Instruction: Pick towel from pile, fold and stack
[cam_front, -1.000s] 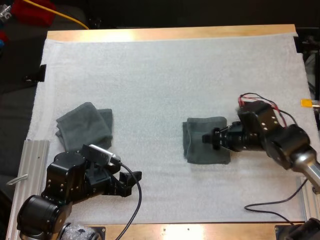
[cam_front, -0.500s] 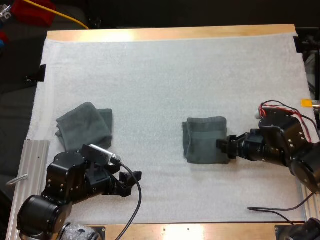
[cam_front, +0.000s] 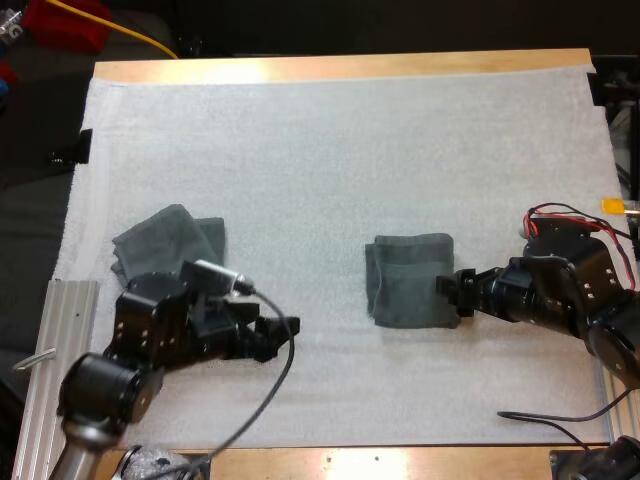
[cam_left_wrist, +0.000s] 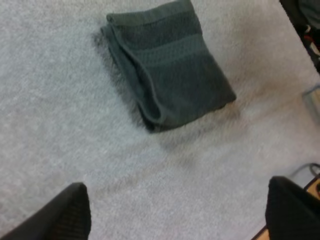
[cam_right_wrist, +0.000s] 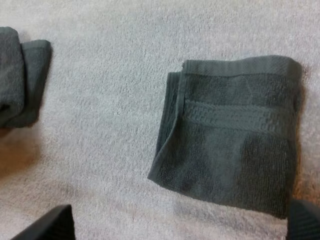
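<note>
- A rumpled dark grey-green towel (cam_front: 165, 250) lies on the left side of the white mat (cam_front: 320, 150).
- The left gripper (cam_front: 282, 336) hovers just to the right of it, fingers spread wide, holding nothing.
- A folded towel (cam_front: 408, 280) lies flat, right of centre.
- The right gripper (cam_front: 452, 293) sits at the folded towel's right edge, fingers wide apart and empty.

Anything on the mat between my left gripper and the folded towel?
No. The stretch between the left gripper and the folded towel is bare white mat, as the high view and the left wrist view both show.
</note>
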